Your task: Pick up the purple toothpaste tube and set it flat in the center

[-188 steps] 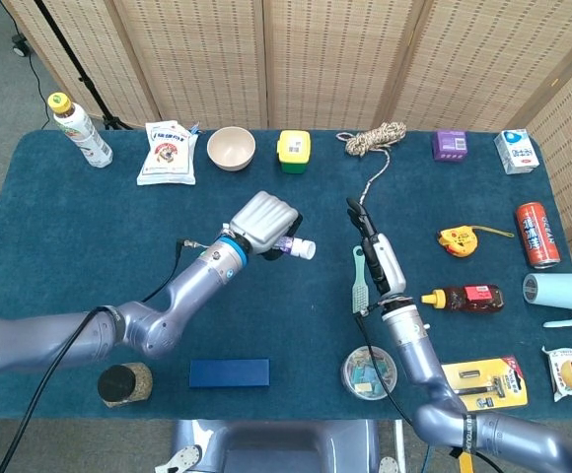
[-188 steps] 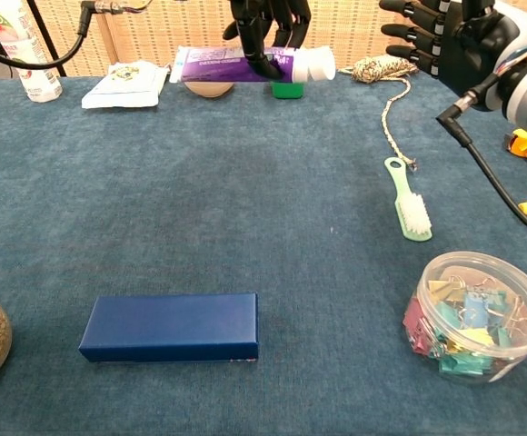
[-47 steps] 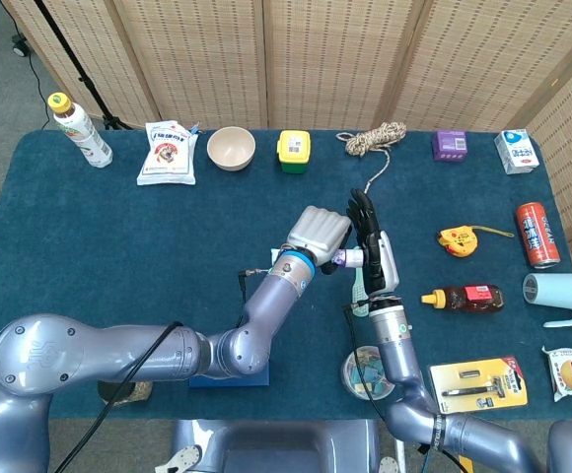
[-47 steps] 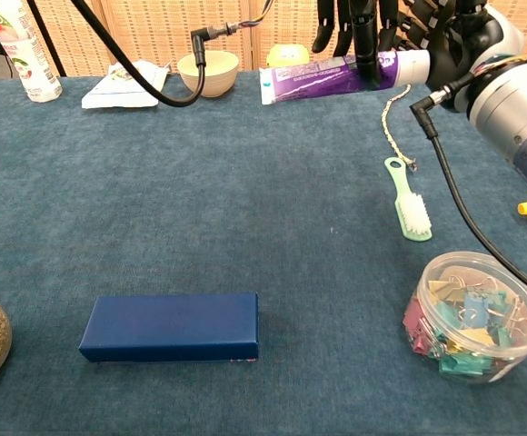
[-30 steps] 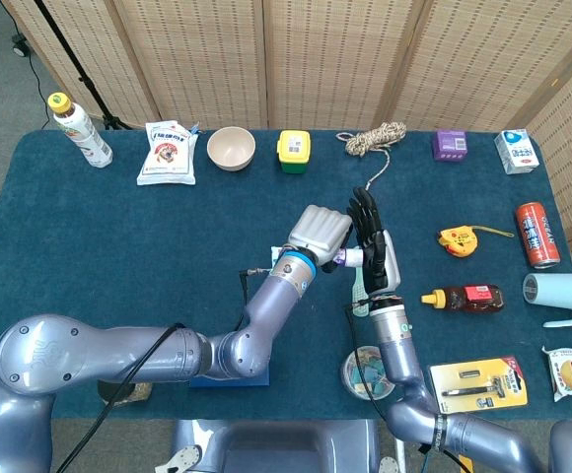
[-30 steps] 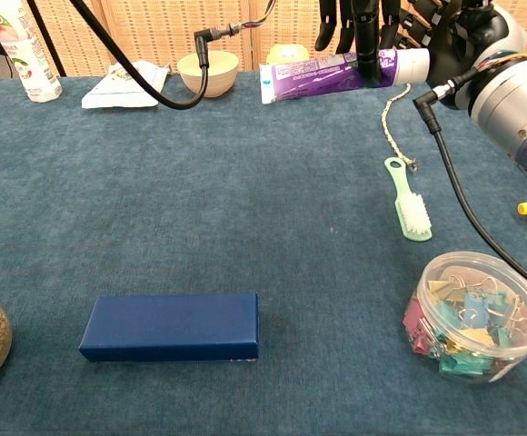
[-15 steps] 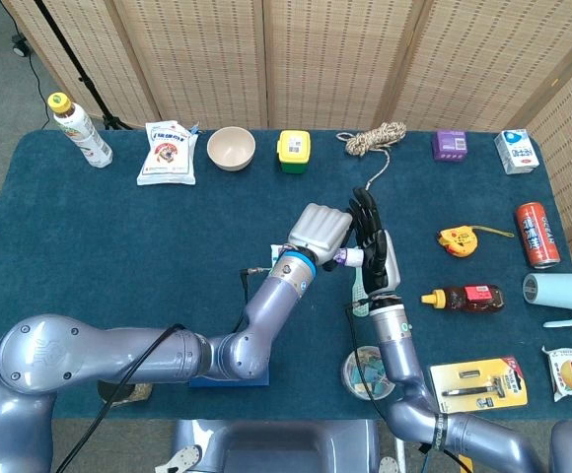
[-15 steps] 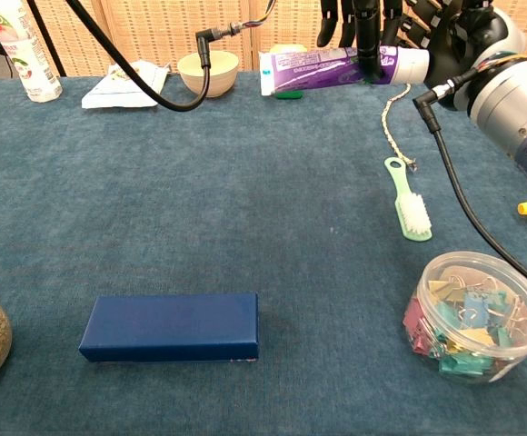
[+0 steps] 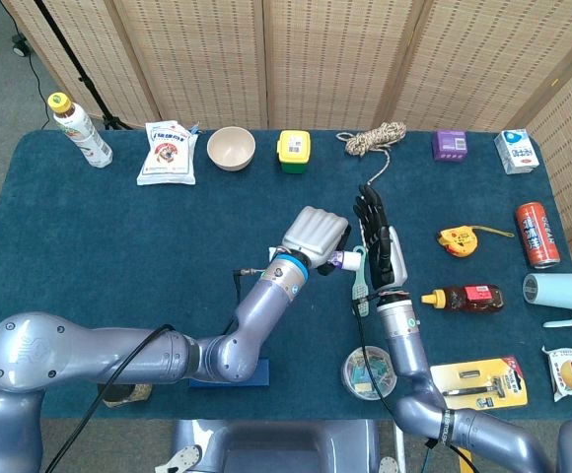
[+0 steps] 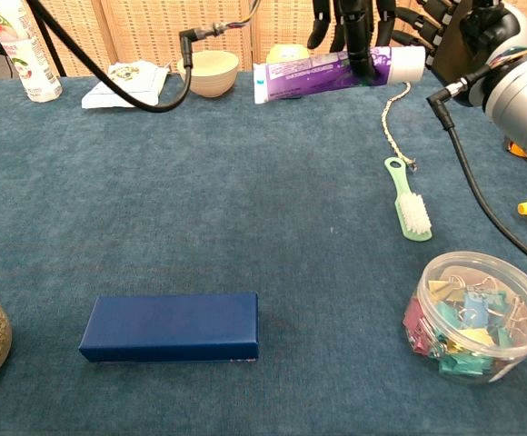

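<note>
The purple toothpaste tube (image 10: pixel 323 71) with a white cap hangs level above the table, its cap end slightly higher. My left hand (image 9: pixel 312 236) grips it from above near the cap, dark fingers (image 10: pixel 357 32) wrapped round it. In the head view only the cap end (image 9: pixel 336 261) peeks out from under the hand. My right hand (image 9: pixel 381 250) stands just right of the cap with fingers spread and nothing in it; in the chest view the right hand (image 10: pixel 457 32) is at the top right, apart from the tube.
A green brush (image 10: pixel 410 201) lies below the hands, beside a rope (image 10: pixel 392 104). A tub of clips (image 10: pixel 475 314) sits at front right, a blue box (image 10: pixel 170 326) at front left. A bowl (image 9: pixel 231 148), snack bag (image 9: pixel 166 153) and bottle (image 9: pixel 80 129) line the back edge.
The left hand has shifted to the right with the tube, which now tilts slightly. The right hand has drawn back to the right, off the cap.
</note>
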